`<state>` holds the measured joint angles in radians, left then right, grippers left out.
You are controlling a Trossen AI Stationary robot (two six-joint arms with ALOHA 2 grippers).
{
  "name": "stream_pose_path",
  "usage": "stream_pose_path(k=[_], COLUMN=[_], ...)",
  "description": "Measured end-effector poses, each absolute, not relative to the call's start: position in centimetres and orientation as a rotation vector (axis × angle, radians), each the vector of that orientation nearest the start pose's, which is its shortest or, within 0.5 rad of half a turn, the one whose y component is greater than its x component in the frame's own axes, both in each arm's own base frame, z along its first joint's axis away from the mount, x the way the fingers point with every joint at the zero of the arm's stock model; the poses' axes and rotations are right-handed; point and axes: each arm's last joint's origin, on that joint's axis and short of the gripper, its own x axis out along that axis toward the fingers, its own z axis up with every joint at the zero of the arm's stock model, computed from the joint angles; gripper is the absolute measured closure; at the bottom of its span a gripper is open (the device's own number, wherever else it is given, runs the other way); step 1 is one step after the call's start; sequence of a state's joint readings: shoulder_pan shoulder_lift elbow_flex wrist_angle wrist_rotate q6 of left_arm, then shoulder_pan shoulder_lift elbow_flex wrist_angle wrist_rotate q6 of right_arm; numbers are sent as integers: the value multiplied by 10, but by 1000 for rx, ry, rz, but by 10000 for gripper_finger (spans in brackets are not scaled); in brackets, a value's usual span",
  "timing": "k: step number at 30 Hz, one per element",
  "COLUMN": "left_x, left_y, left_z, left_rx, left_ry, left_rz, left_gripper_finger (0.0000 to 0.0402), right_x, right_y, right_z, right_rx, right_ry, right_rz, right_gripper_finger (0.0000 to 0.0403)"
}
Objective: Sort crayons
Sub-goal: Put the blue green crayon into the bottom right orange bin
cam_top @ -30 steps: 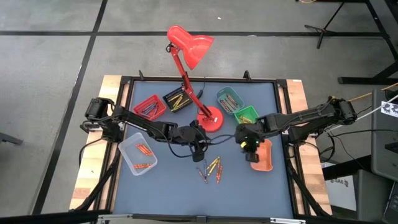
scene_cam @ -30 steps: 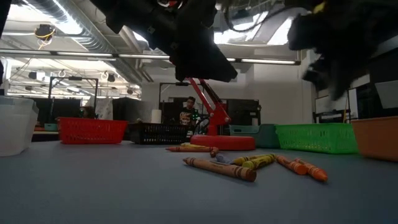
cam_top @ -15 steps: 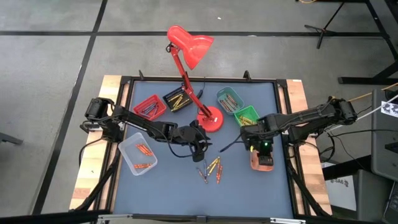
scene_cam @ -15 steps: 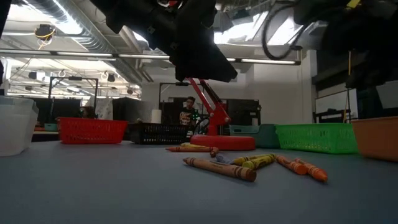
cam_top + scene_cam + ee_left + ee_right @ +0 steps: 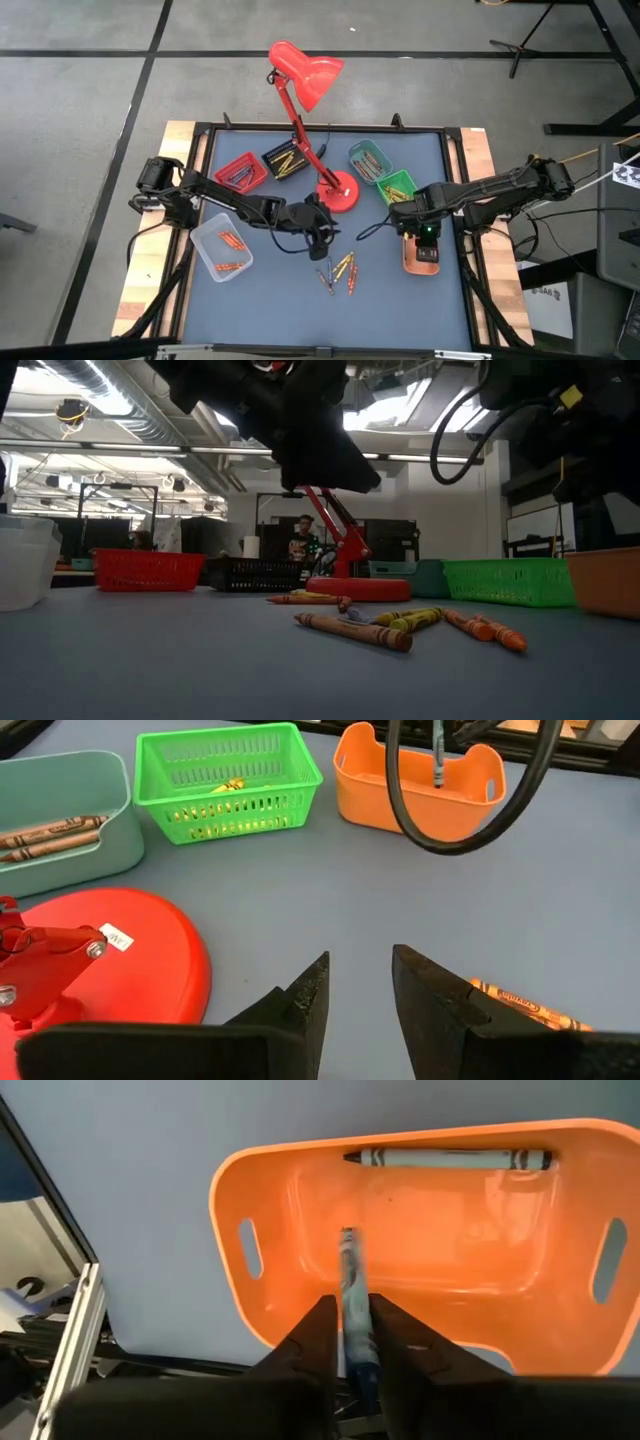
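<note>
My right gripper (image 5: 350, 1342) hangs over the orange tray (image 5: 280, 1210) at the table's right and is shut on a blue-grey crayon (image 5: 350, 1285). In the high view it (image 5: 425, 238) covers the tray's far part. A second blue-grey crayon (image 5: 447, 1157) lies flat on the tray's floor. My left gripper (image 5: 358, 988) is open and empty, above the table beside the red lamp base (image 5: 110, 950), just far of a loose pile of orange, yellow and red crayons (image 5: 340, 270). The pile lies flat on the mat and also shows in the low view (image 5: 400, 625). My right gripper pinches the blue-grey crayon between its two fingers, at the crayon's end (image 5: 357, 1342) nearer the wrist. The fingers point down from above and the crayon runs along them. Its free end (image 5: 347, 1240) sticks out past the fingertips, over the tray's floor, lifted clear.
A red basket (image 5: 240, 172), a black basket (image 5: 283, 160), a teal tray (image 5: 367, 160) and a green basket (image 5: 397, 185) stand at the back around the lamp base (image 5: 338, 192). A clear tub (image 5: 222, 247) with orange crayons stands at the left.
My right gripper has gone toward the table's right edge, from beside the orange tray to over it, with the crayon still between its fingers. My left gripper has kept still.
</note>
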<state>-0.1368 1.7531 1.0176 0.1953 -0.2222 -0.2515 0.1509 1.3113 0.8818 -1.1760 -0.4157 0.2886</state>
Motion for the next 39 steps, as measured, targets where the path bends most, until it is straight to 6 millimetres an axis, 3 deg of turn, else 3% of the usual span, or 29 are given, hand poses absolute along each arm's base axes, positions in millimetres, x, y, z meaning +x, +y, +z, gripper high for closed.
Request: stream_pose_path(k=[11, 25, 32, 39], left_x=[358, 357, 357, 358], left_y=[-43, -19, -11, -10], left_z=[169, 125, 119, 116], left_rx=[-93, -54, -103, -108], left_ry=[752, 950, 989, 1005], left_rz=[199, 327, 289, 280], left_gripper_finger=[305, 305, 305, 309], right_x=[193, 201, 206, 222], right_y=[39, 40, 41, 43], right_z=[216, 216, 217, 220], right_rx=[377, 369, 368, 352], right_ry=[1660, 1577, 1523, 1350], right_rz=[146, 164, 179, 217], right_gripper_finger=[285, 285, 285, 285])
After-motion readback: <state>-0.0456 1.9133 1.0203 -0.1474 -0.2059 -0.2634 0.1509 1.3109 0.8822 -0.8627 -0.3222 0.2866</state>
